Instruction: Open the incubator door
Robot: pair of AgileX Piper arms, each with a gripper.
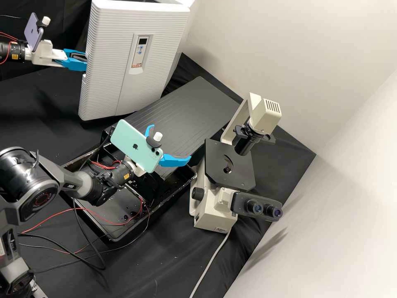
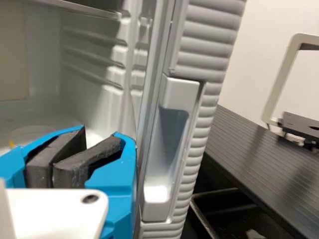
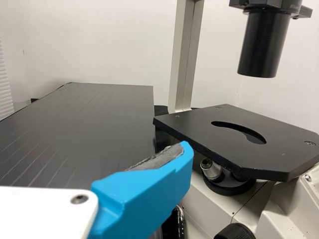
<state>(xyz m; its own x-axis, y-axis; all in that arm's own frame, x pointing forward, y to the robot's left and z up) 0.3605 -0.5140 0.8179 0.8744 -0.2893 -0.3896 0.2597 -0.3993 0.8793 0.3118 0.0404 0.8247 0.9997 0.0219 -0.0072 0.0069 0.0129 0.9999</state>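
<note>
At the left edge of the incubator door [image 1: 109,54] is my left gripper [image 1: 78,61], its tips partly hidden behind the door. The left wrist view shows the door [image 2: 207,50] ajar, with the pale incubator interior [image 2: 92,79] exposed. Beside the door's inner edge stands the left gripper [image 2: 70,154], pads together and nothing seen between them; the recessed handle [image 2: 169,144] is on the other side of that edge. My right gripper [image 1: 170,144] is open over the black tray, away from the incubator; one blue finger of the right gripper [image 3: 144,191] shows close up.
A microscope [image 1: 229,163] stands right of the right gripper, its black stage [image 3: 239,137] close by. Between incubator and microscope lies a dark ribbed panel [image 1: 194,107]. Below it sits a black tray [image 1: 120,236], with loose cables [image 1: 89,258] across the left foreground.
</note>
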